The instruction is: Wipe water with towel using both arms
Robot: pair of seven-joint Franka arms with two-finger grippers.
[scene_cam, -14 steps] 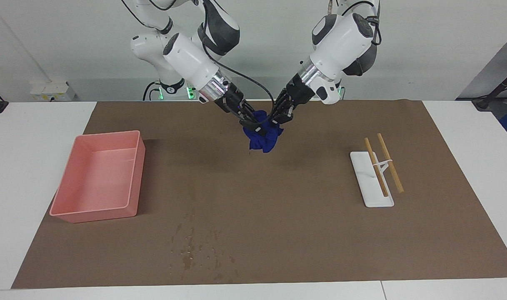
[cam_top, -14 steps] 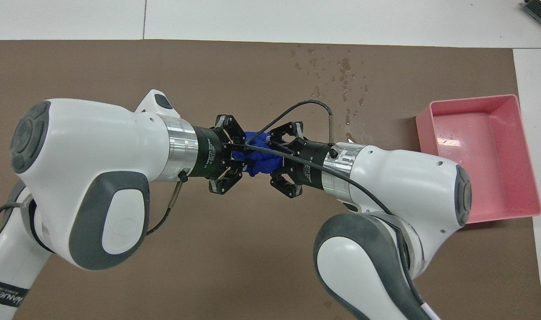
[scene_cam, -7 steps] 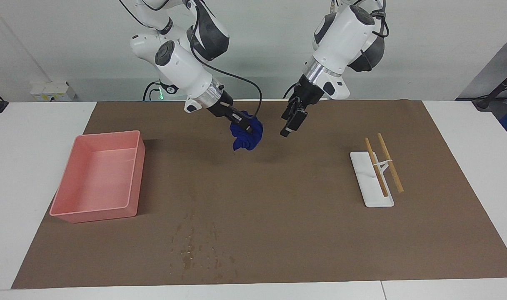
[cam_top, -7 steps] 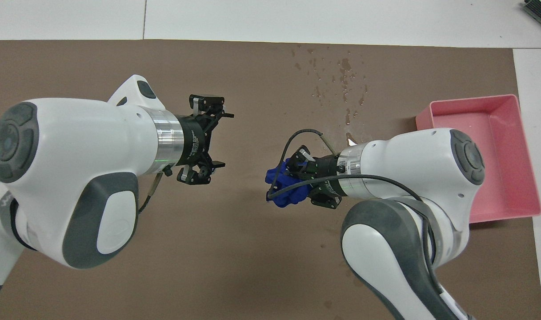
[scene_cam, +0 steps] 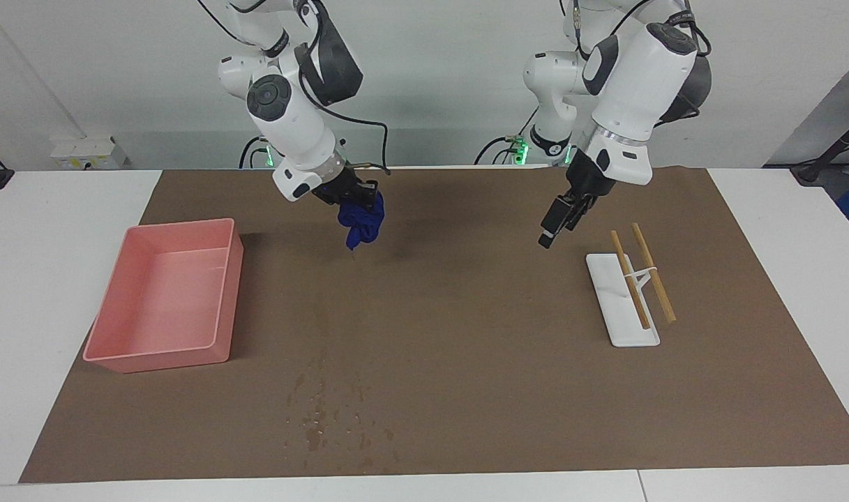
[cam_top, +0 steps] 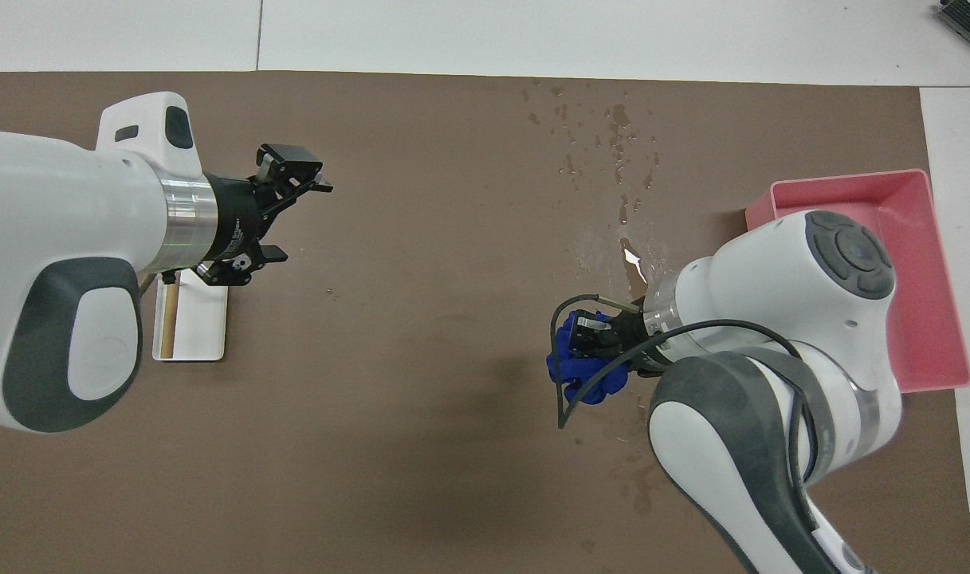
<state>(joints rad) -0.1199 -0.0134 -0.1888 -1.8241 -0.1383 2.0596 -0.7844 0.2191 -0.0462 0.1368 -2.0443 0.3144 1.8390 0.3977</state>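
Observation:
The towel (scene_cam: 360, 222) (cam_top: 582, 373), a crumpled royal-blue bundle, hangs in the air over the brown mat (scene_cam: 466, 314). My right gripper (scene_cam: 351, 199) (cam_top: 592, 339) is shut on its top. The water (scene_cam: 319, 418) (cam_top: 612, 143) lies as scattered dark spots on the mat, farther from the robots than the towel and near the mat's edge. My left gripper (scene_cam: 555, 224) (cam_top: 300, 219) is open with nothing in it. It hangs over the mat toward the left arm's end, beside a white stand.
A pink tray (scene_cam: 180, 224) (cam_top: 851, 177) stands at the right arm's end of the mat. A white stand with two wooden sticks (scene_cam: 623, 307) (cam_top: 190, 327) lies at the left arm's end. A few more wet spots (cam_top: 640, 486) lie close to the right arm.
The left gripper opened, let go of the towel and drew back toward the left arm's end. The right gripper carried the towel toward the pink tray's end.

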